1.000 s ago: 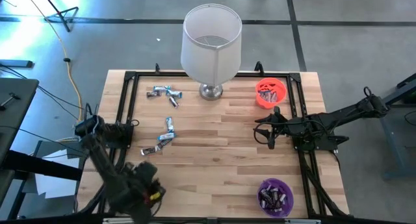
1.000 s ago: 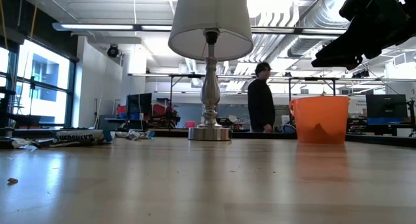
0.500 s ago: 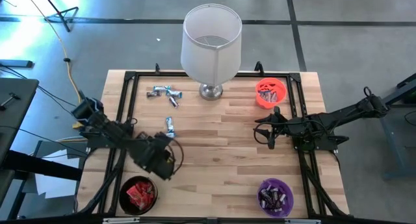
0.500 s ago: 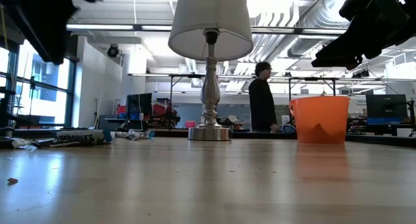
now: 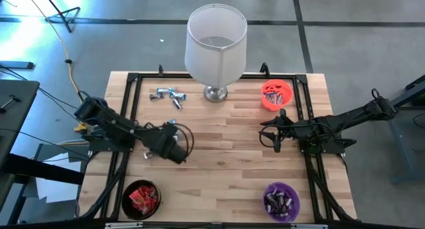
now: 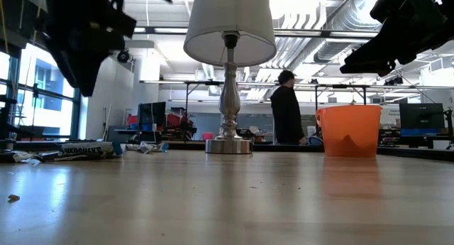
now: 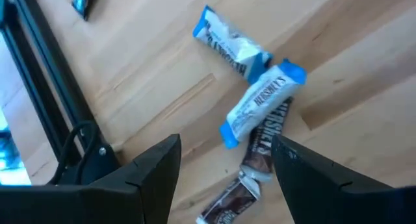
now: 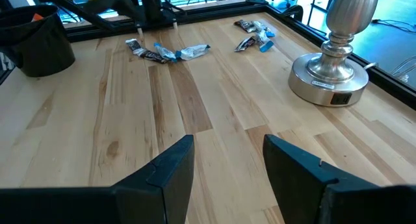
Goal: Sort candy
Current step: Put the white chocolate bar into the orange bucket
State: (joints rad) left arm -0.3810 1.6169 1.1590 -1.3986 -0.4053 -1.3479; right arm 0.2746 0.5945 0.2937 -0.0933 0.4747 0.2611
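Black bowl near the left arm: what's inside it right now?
The black bowl holds red-wrapped candies, seen from the high view. How many there are, or whether other wrappers lie beneath them, cannot be seen because the top ones cover the rest.

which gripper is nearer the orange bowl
Right. The right gripper sits just in front of the orange bowl, while the left gripper is across the table, over the loose candy.

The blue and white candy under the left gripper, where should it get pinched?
Probably across its narrow middle, coming straight down. The blue and white candy lies flat, slanted, one end overlapping a dark brown candy, so its long sides look free. The left gripper is open above it; turning so the fingers straddle its width should help.
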